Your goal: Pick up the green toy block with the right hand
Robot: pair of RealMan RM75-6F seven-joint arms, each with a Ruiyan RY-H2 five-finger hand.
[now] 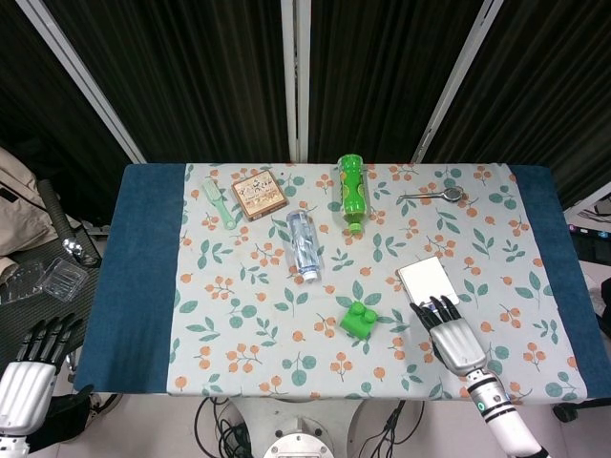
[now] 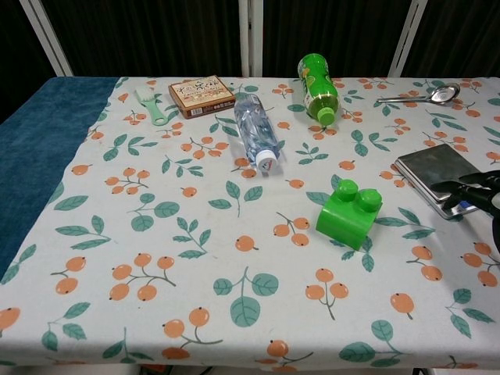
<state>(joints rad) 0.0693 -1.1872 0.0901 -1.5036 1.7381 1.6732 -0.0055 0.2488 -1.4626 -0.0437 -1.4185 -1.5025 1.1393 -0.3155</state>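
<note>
On the bench (image 1: 143,286), the green toy block (image 1: 359,321) sits a little right of centre. The right hand (image 1: 452,340) is down just right of it, fingers (image 1: 431,307) spread over a grey slab (image 1: 427,280). The left hand (image 1: 29,377) hangs off the bench's near-left corner.

Steep overhead head view; low, close chest view.
</note>
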